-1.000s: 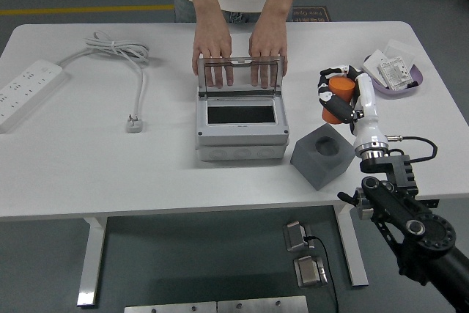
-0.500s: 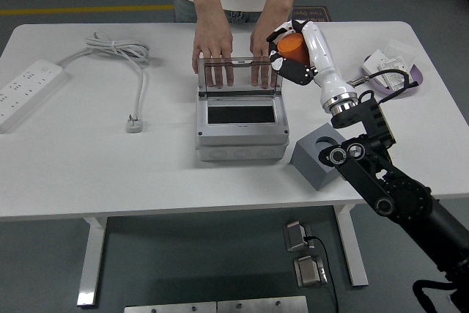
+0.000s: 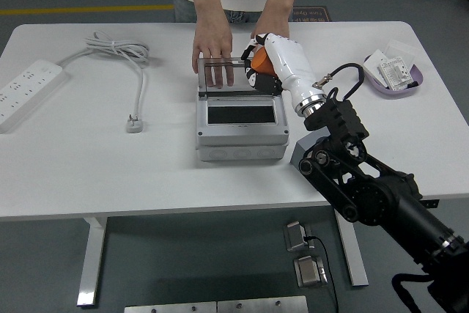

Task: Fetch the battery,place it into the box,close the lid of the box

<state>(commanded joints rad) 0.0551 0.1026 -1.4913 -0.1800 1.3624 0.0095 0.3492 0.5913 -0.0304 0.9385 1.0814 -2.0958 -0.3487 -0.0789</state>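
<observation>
A grey box [image 3: 241,132] stands at the table's middle with its clear lid [image 3: 220,72] raised upright at the back. My right hand [image 3: 264,68] is shut on an orange battery [image 3: 259,59] and holds it above the box's back right corner, in front of the lid. A person's two hands [image 3: 212,42] rest behind the lid and hold it up. The left arm is out of view.
A grey foam block [image 3: 302,151] sits right of the box, mostly hidden by my right arm. A purple tray [image 3: 415,79] with white packets is at the far right. A white power strip [image 3: 22,93] and its cable [image 3: 128,60] lie on the left.
My right hand has carried the orange battery leftward, from right of the box to above the box's back right corner.
</observation>
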